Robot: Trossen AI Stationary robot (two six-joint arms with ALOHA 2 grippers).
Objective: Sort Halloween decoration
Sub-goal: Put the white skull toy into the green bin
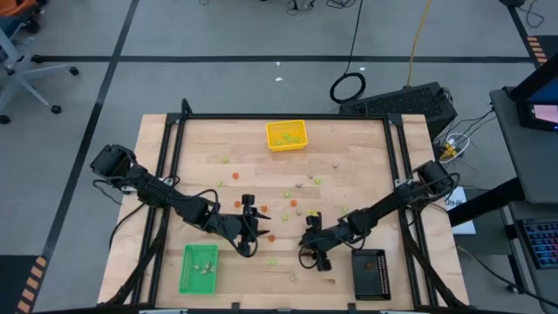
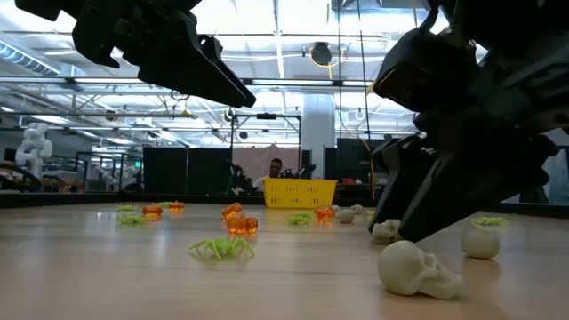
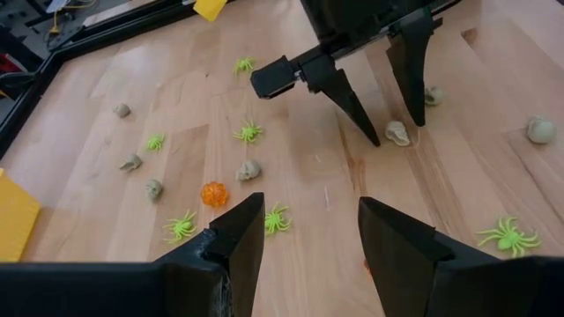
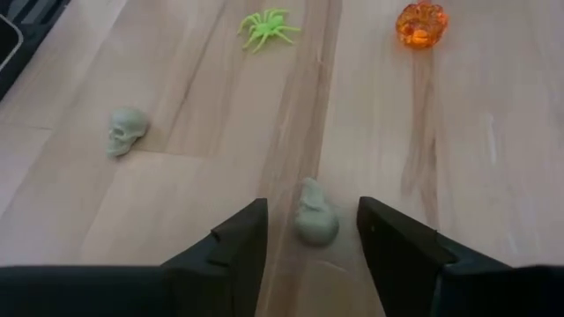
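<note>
Right pincer point(image 4: 304, 238), jaws apart, straddles a pale skull point(image 4: 315, 212); yellow tray point(image 1: 287, 136) holds green pieces.

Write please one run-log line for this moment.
right gripper: open, astride pale skull on table | left gripper: open, empty, hovering | skull not yet gripped

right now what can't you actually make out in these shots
- Black tray contents: high view, pieces too small against the dark.
- Which pieces lie in the green tray and yellow tray: high view, too small to sort by kind.
- Whether the right claw touches the pale skull between its fingers: right wrist view, contact unclear.
- Left claw wrist: low view, cut off by the top edge.
</note>
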